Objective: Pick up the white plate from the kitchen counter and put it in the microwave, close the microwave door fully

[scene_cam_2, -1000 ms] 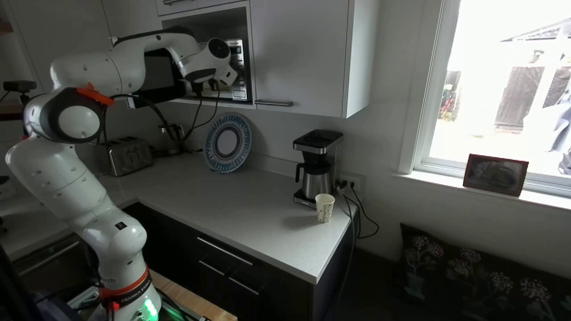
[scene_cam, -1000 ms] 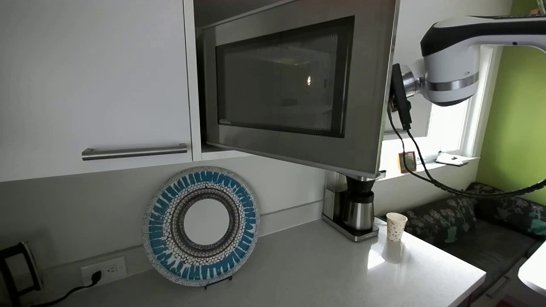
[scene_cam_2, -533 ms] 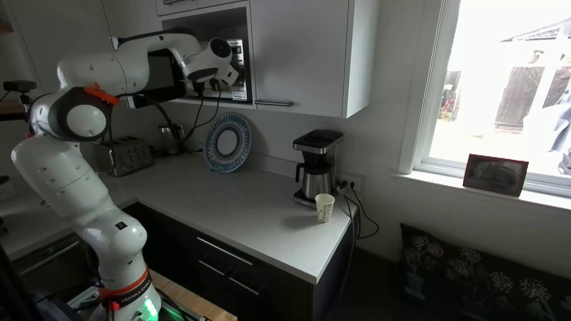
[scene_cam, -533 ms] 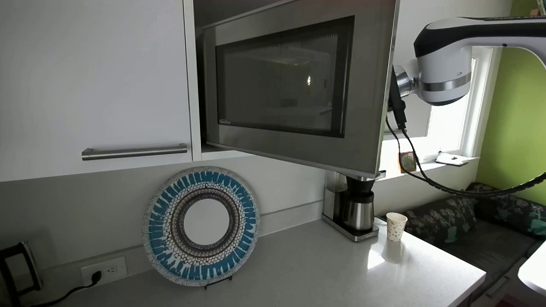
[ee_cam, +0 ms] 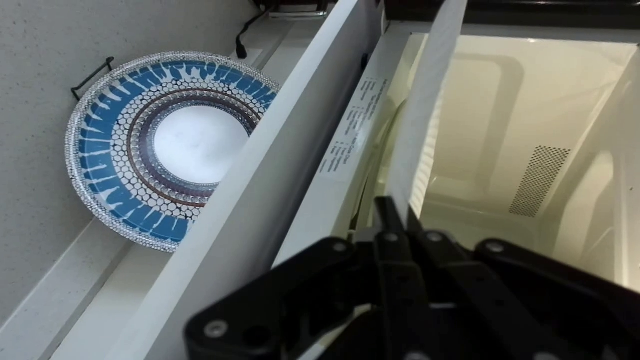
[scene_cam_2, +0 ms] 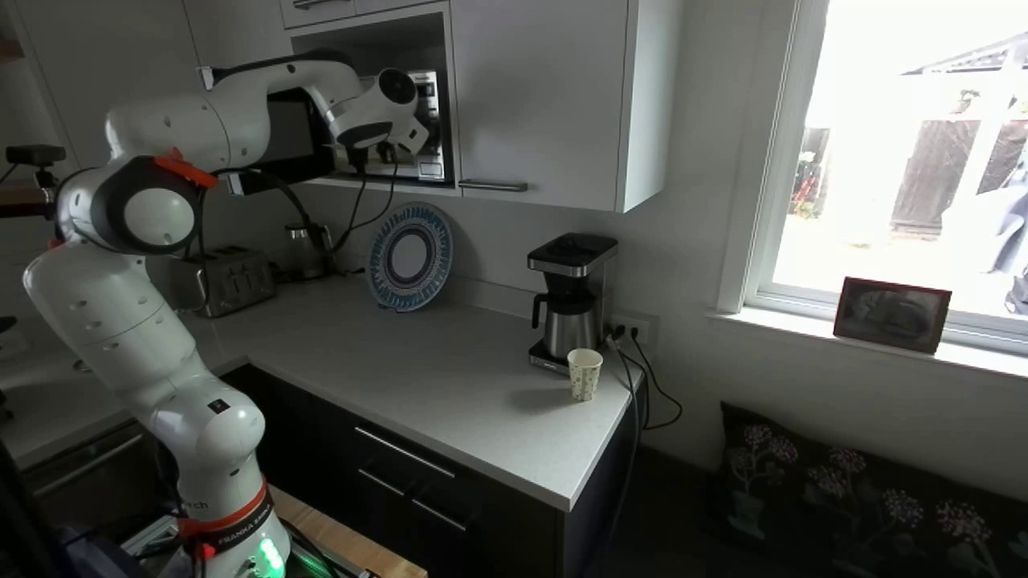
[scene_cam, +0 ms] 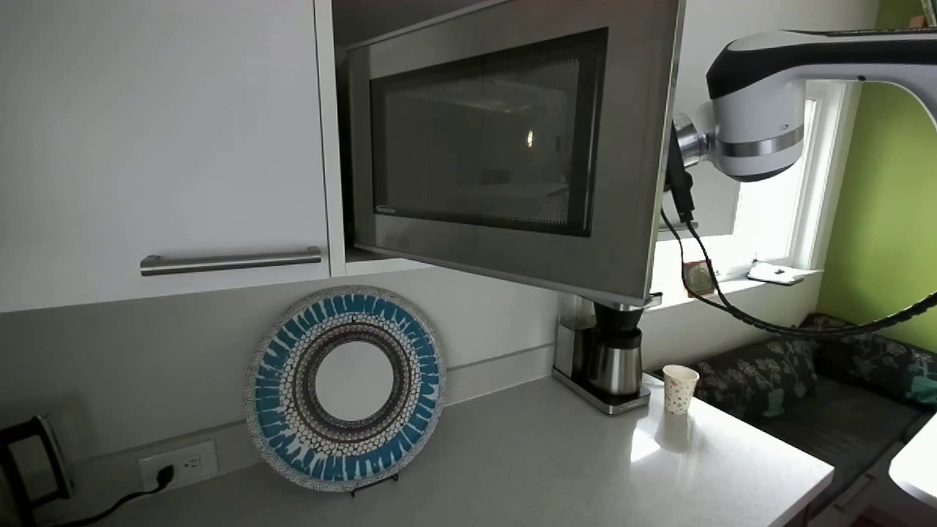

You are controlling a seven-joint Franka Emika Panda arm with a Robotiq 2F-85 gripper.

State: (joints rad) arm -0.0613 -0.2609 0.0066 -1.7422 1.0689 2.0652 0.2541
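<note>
My end effector (ee_cam: pixel 399 214) grips the white plate (ee_cam: pixel 424 100) by its edge; in the wrist view the plate shows edge-on, extending from my grip between twelve and one o'clock. From that grip, the cream cavity of the microwave (ee_cam: pixel 565 95) spreads from one to three o'clock; how much of the plate is inside I cannot tell. The blue-and-white patterned plate (ee_cam: pixel 165 150) stands between nine and ten. In an exterior view the microwave door (scene_cam: pixel 487 139) hangs open; at five o'clock from it, a coffee maker (scene_cam: pixel 613 362) and a paper cup (scene_cam: pixel 679 391) stand on the worktop (scene_cam: pixel 527 468).
</note>
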